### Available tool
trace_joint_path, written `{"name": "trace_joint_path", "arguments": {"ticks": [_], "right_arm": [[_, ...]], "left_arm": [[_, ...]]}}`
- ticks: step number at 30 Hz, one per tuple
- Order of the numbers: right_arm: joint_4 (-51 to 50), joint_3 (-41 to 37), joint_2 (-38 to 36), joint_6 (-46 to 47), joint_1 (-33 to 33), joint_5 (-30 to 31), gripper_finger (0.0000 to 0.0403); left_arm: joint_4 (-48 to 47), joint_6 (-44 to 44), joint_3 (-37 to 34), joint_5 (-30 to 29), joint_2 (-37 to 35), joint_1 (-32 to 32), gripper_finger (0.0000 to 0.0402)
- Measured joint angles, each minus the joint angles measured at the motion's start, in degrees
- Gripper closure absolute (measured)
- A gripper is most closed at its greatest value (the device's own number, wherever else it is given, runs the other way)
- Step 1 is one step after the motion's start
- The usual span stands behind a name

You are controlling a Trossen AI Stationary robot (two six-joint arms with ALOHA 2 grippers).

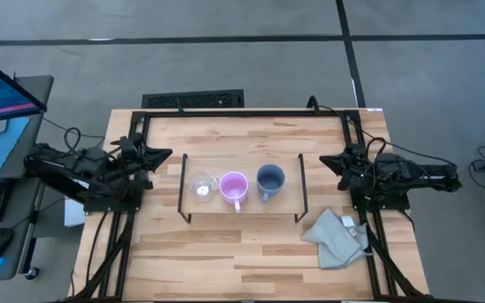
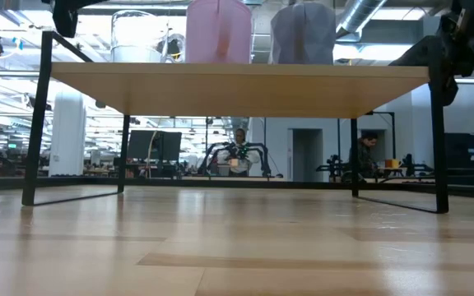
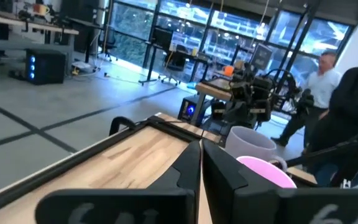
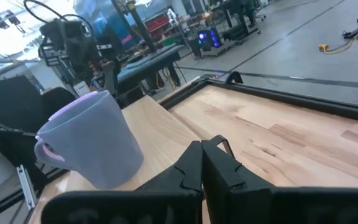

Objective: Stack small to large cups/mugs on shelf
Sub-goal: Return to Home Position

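Note:
Three vessels stand in a row on the shelf's wooden top (image 1: 285,164): a clear glass cup (image 1: 199,184) at the left, a pink-purple mug (image 1: 233,188) in the middle, a blue-grey mug (image 1: 270,179) at the right. In the low view their bases sit on the top: glass (image 2: 137,39), pink mug (image 2: 218,31), blue-grey mug (image 2: 303,33). My left gripper (image 1: 165,155) waits left of the shelf, shut (image 3: 201,163). My right gripper (image 1: 326,160) waits right of the shelf, shut (image 4: 202,163), with the blue-grey mug (image 4: 94,142) ahead of it.
A crumpled grey-green cloth (image 1: 336,238) lies on the table near its right front. The shelf's black wire legs (image 2: 36,123) stand on the table. A monitor, keyboard and mouse sit off the table's left side. People stand in the room beyond.

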Motion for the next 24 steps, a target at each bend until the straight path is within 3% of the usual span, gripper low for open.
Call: {"name": "trace_joint_path", "arguments": {"ticks": [6, 15, 24], "right_arm": [[4.5, -3.2, 0.0, -0.1, 0.0, 0.0, 0.0380], [4.5, -3.3, 0.0, -0.1, 0.0, 0.0, 0.0399], [3.6, -3.3, 0.0, 0.0, 0.0, 0.0, 0.0401]], "left_arm": [[7.0, 1.6, -5.4, 0.0, -1.7, 0.0, 0.0401], [8.7, 0.7, -10.9, 0.5, -5.3, 0.1, 0.0401], [6.4, 0.6, -11.4, 0.6, -6.5, 0.1, 0.0401]]}}
